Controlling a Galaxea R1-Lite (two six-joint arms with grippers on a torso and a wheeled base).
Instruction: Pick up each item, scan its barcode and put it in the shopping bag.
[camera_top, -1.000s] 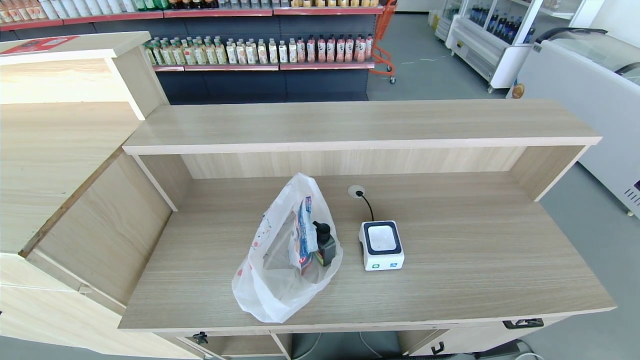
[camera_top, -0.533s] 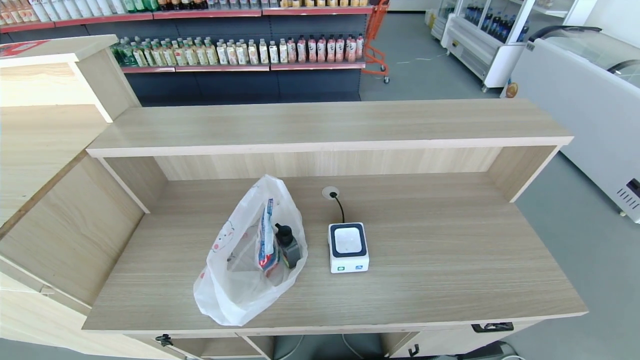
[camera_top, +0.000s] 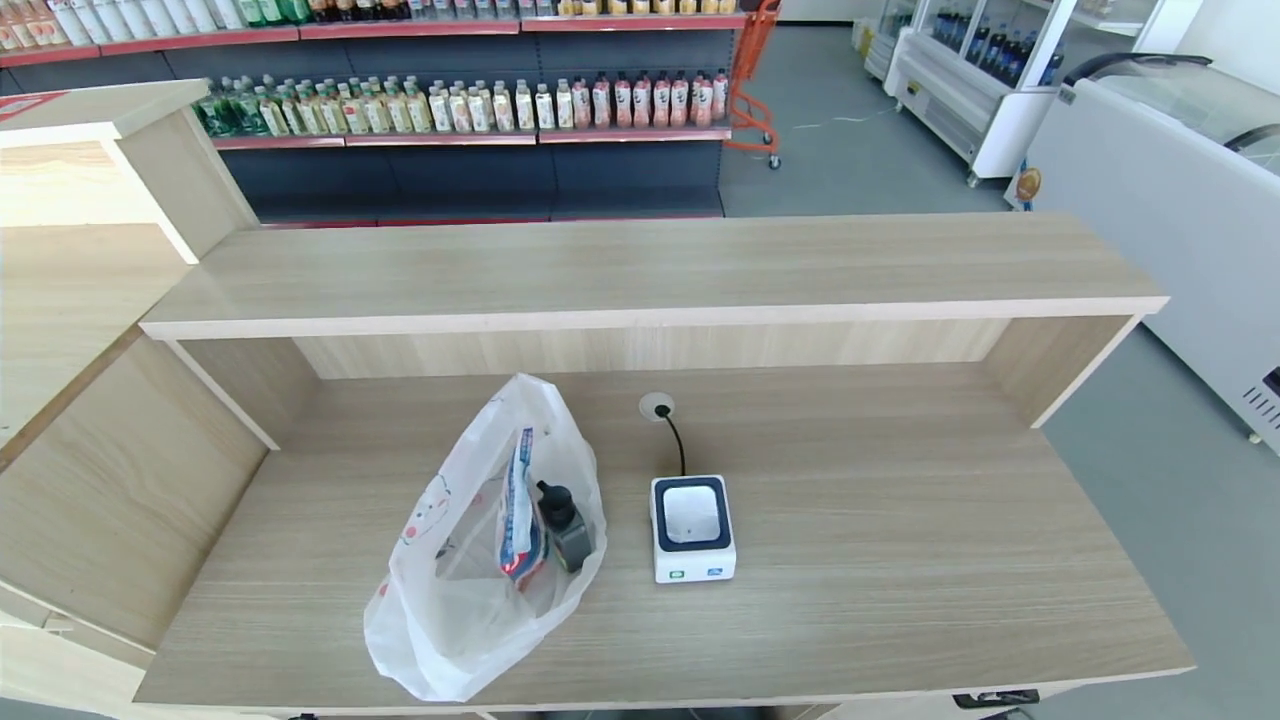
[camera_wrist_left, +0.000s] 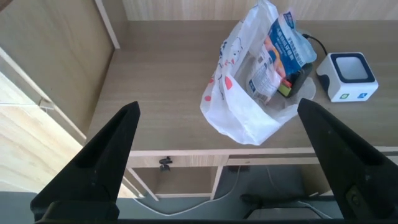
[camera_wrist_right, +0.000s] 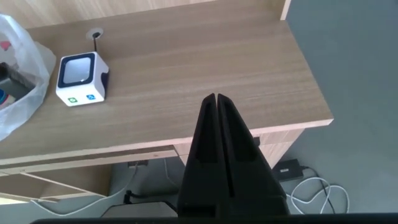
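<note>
**Hands.** The left hand (camera_wrist_left: 218, 103) has its two fingers spread wide and grips nothing. It is held off the near edge of the worktop (camera_top: 900, 560), on the bag's side of the scanner (camera_top: 692, 527). The right hand (camera_wrist_right: 216, 99) has its fingers pressed flat together with nothing between them. It is also held off the near edge, on the side of the scanner away from the bag.

**Step in hand (judgement).** Neither hand carries an item, and both items seen are inside the shopping bag (camera_top: 440, 600). The task is therefore judged at or near its end, and the step is to hold clear or draw back.
- Any retreat should run straight back from the scanner, keeping the open left fingers away from the bag's loose plastic.
- The film is thin and slack, so a snag would likely drag the bag or tip its load.
- If a further item is presented, its barcode should be turned to the scanner's top window before bagging.

**Containers.** The shopping bag is white, semi-clear plastic. It sits on the worktop just beside the scanner, to the robot's left of it, with its mouth gaping towards the scanner.
- Inside it, a blue-and-white packet (camera_top: 518, 505) stands roughly upright.
- A dark bottle with a black cap (camera_top: 562, 525) touches the packet on the side nearer the scanner.

A black cable (camera_top: 675, 445) runs from behind the scanner to a round port (camera_top: 656, 406).
</note>
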